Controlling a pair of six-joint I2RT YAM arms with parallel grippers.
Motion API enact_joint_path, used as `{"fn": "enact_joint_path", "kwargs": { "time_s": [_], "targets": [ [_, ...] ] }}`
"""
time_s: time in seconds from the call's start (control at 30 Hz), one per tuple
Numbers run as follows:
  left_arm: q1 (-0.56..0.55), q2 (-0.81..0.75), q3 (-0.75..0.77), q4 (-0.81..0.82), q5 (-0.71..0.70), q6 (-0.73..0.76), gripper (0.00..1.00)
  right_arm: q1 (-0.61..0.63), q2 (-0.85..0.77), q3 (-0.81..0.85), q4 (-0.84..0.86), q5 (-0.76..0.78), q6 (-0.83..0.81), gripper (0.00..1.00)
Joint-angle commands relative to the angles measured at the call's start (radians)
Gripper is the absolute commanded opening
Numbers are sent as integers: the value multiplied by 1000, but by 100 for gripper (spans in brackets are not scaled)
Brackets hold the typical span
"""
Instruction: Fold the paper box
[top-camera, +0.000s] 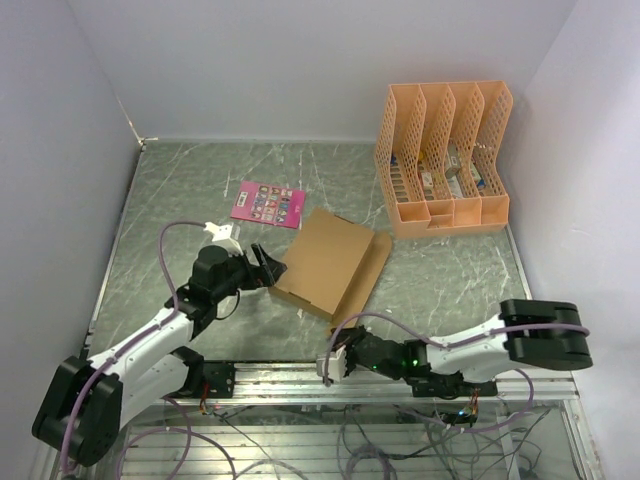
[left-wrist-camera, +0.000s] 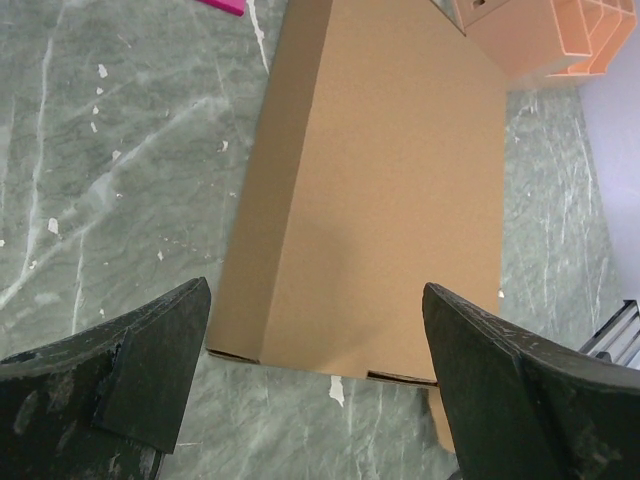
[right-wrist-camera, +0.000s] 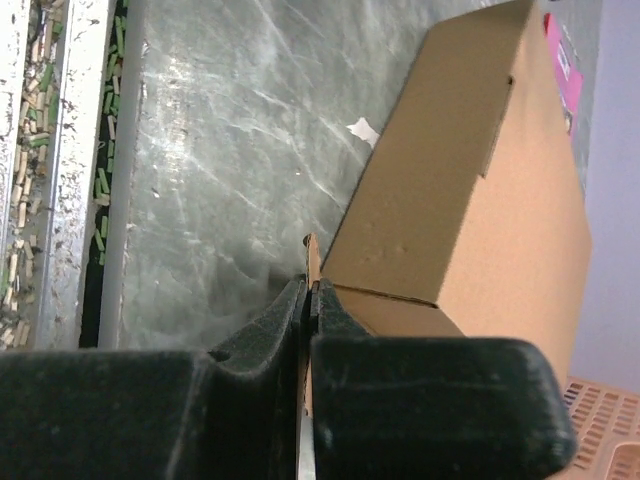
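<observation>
Paper box (top-camera: 328, 260) sits near the middle of the bench (top-camera: 460, 285), just below the pink printed card (top-camera: 268, 204) and to the lower left of the orange file organizer (top-camera: 445, 160). It already reads as a shallow rectangular body: the broad top face lies flat, the side walls stand up, and slots show along the near wall in the left wrist view. By my reading most of the folding is done. What looks unfinished is the right side, where a loose panel (top-camera: 374, 265) lies out beside the body instead of closing against it. The left hand (top-camera: 264, 268) hovers at the box's left end with its fingers (left-wrist-camera: 150, 370) spread wide, one on each side of the near wall, holding nothing; whether they touch the cardboard I cannot tell. The right hand (top-camera: 333, 358) is at the lower corner of the box. Its fingers (right-wrist-camera: 420, 390) are pressed together on a thin cardboard flap edge (right-wrist-camera: 308, 248) that stands up between them, just beside the box's corner. Bringing that flap round and tucking it in, with the body braced from the left, seems to be the step in hand. Any tabs hidden underneath or inside cannot be judged from these views.
</observation>
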Motion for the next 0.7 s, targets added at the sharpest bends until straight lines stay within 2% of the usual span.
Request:
{"fn": "enact_joint_path", "kwargs": {
  "time_s": [0.0, 0.13, 0.37, 0.53, 0.67],
  "targets": [
    [0, 25, -12, 58, 11, 16, 97, 0, -165, 19, -213, -6, 129, 0],
    [0, 70, -4, 105, 21, 7, 96, -2, -271, 18, -292, -104, 164, 0],
    [-1, 79, 16, 115, 41, 22, 94, -26, -156, 90, -357, -30, 247, 0],
    [-1, 37, 44, 28, -3, 78, 96, -151, -198, 106, -342, -169, 231, 0],
    [-2, 39, 43, 16, -44, 90, 97, -232, -97, 144, -266, -254, 183, 0]
  ]
}}
